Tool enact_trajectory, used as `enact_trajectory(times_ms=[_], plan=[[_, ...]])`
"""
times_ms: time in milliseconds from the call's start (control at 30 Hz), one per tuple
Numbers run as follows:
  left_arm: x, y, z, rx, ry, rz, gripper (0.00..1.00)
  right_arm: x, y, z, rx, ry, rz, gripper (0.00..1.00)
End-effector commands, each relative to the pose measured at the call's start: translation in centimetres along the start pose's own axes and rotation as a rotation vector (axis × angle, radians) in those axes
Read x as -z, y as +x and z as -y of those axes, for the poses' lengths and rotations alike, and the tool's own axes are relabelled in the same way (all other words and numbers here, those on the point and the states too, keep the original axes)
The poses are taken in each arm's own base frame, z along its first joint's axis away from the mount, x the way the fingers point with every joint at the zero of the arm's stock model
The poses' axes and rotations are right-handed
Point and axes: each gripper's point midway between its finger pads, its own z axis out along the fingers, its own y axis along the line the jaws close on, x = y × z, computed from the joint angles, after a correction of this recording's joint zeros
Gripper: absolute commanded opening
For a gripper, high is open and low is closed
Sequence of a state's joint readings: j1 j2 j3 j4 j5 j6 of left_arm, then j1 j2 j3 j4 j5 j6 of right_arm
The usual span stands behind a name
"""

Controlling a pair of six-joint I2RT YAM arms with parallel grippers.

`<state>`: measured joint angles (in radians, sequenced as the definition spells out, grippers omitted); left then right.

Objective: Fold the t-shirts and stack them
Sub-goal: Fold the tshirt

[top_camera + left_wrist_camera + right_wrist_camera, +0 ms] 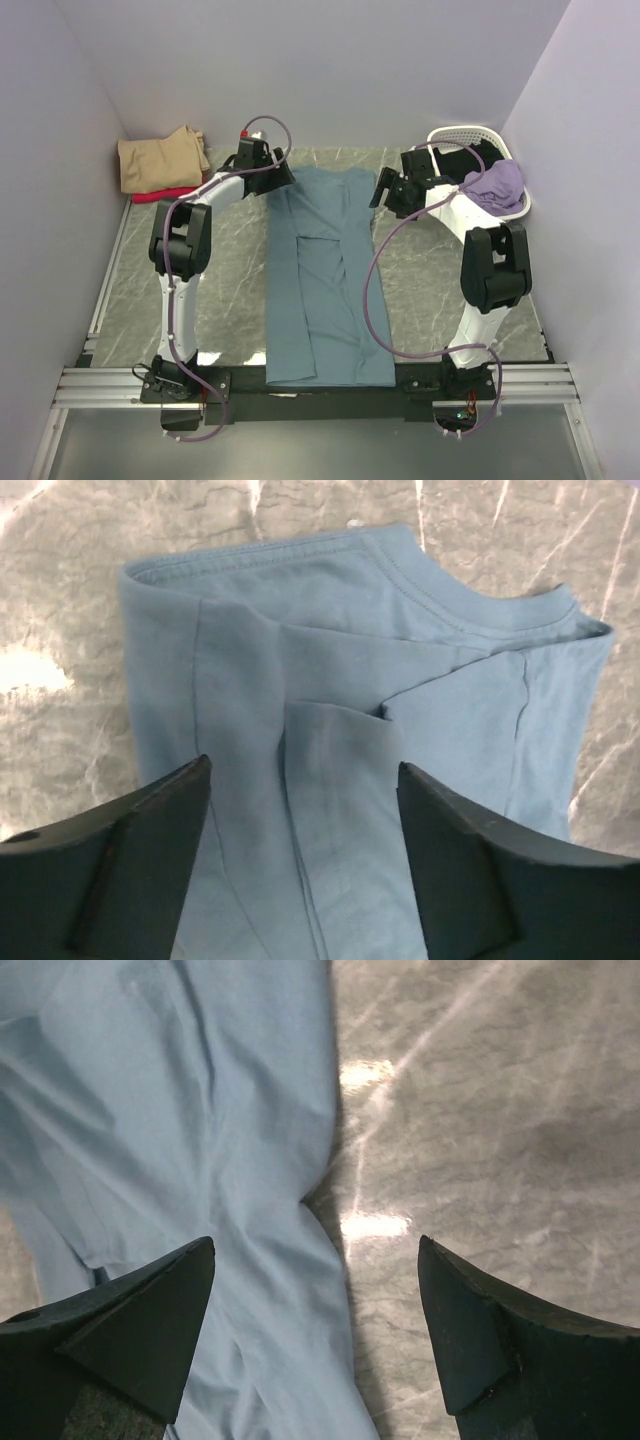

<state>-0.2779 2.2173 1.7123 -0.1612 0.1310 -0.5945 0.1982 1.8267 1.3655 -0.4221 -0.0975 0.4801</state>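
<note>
Teal t-shirt (325, 280) lies mid-table, narrowed to a strip, long axis near to far, collar at the far end. Left gripper (302, 780) hovers over the collar end, jaws spread, holding nothing. Right gripper (315, 1250) sits over the strip's far right edge, likewise spread and empty. Both flank the far end, so the crosswise fold likely runs toward the near hem. Tan t-shirt (160, 160) lies folded far left.

The left arm (185, 240), at 9 o'clock, and the right arm (492, 265), at 3 o'clock, have white links and bulky black joints. A purple cable (367, 295) loops along each from black bases (178, 383) at 6 o'clock. The left gripper (303, 780) and right gripper (316, 1260) have dark, matte, wedge-shaped fingers (130, 1330).
</note>
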Motion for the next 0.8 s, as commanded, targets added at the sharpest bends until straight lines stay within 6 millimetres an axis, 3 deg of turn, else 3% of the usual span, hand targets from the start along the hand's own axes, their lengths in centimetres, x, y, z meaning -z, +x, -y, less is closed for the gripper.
enact_trajectory(times_ms=[0,33,67,100,133,167,233,300,333,400,433,467,533,767], plan=[[2.5,-3.2,1.2,-0.020,-0.002,0.099,0.90,0.5,-2.4,-3.0,0.028,-0.143,0.055,0.88],[3.6,-4.2,1.4,-0.028,-0.018,0.134,0.99,0.3,-2.9,-3.7,0.032,-0.173,0.066,0.87],[4.2,-4.7,1.3,-0.031,-0.032,0.147,1.00,0.2,-3.2,-4.3,0.037,-0.200,0.063,0.87],[4.8,-5.2,1.3,-0.033,-0.045,0.160,0.99,0.7,-3.9,-6.2,0.054,-0.282,0.059,0.87],[5.7,-6.2,1.7,-0.044,-0.042,0.183,0.99,-0.7,-3.4,-6.4,0.049,-0.295,0.014,0.85],[6.1,-6.2,1.6,-0.049,-0.048,0.177,0.99,-0.3,-4.9,-8.0,0.059,-0.347,0.026,0.84],[7.1,-7.3,1.1,-0.051,-0.093,0.215,1.00,-2.0,-3.9,-9.4,0.051,-0.415,-0.052,0.82],[7.8,-7.9,0.1,-0.046,-0.144,0.241,0.99,-2.1,-4.9,-11.5,0.064,-0.472,-0.046,0.82],[8.2,-8.1,-0.3,-0.030,-0.164,0.251,0.99,-3.0,-4.1,-12.2,0.073,-0.500,-0.081,0.82],[9.0,-8.7,-1.9,-0.009,-0.224,0.284,0.99,-2.7,-4.9,-14.9,0.116,-0.565,-0.074,0.82],[9.3,-8.9,-2.3,0.019,-0.235,0.296,0.99,-4.1,-3.6,-15.0,0.112,-0.568,-0.138,0.81],[9.4,-9.0,-2.9,0.031,-0.249,0.302,0.99,-3.3,-4.7,-17.2,0.151,-0.611,-0.114,0.80],[9.9,-9.4,-4.1,0.067,-0.275,0.311,1.00,-4.5,-3.8,-17.8,0.161,-0.613,-0.156,0.79],[9.7,-9.9,-6.3,0.144,-0.246,0.305,0.99,-2.5,-2.2,-24.0,0.233,-0.896,-0.183,0.77]])
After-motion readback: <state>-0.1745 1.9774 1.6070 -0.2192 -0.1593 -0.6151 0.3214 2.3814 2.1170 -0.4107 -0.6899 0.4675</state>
